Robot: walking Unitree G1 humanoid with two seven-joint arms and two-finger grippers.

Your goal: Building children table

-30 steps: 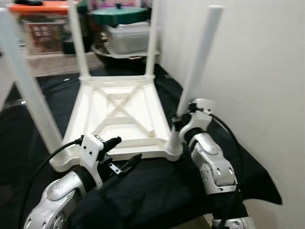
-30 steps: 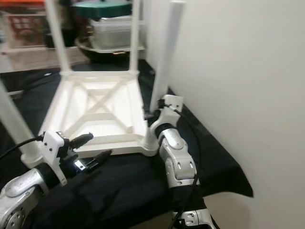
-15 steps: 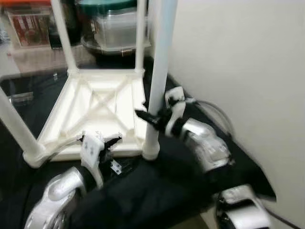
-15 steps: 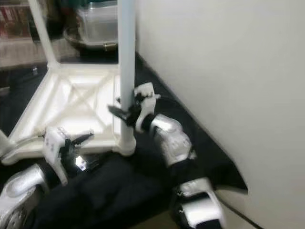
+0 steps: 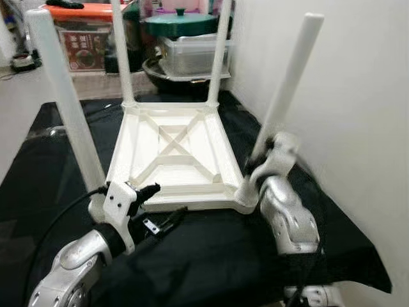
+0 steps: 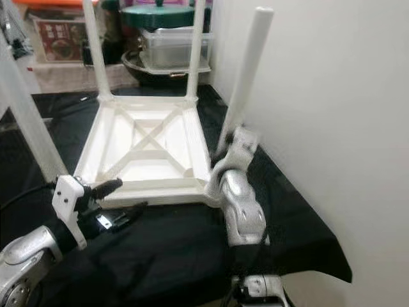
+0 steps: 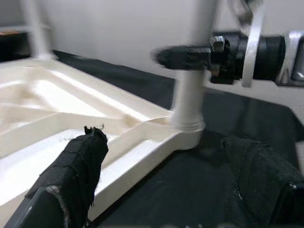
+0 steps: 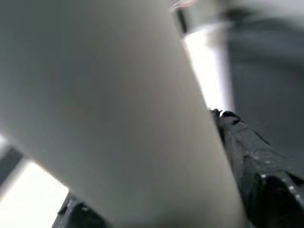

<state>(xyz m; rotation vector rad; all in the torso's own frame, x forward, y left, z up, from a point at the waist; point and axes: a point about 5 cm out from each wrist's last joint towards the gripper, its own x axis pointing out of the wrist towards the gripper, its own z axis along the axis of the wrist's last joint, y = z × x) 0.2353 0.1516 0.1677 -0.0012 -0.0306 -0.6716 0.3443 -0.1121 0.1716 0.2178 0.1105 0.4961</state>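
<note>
A white children's table lies upside down on a black cloth, its four legs pointing up. The near right leg stands upright in its corner socket. My right gripper is shut on this leg just above the socket; in the right wrist view the leg lies close between the fingers. My left gripper hovers open over the cloth just before the table's near edge, its two black fingers spread and holding nothing.
A white wall stands close on the right. Behind the table are an orange-lidded bin, a green-lidded pot and a clear plastic box. The black cloth ends near my right side.
The camera swung and came back. The near right leg looked upright half a second ago and is upright now, my right gripper still on it. The left gripper has hardly moved.
</note>
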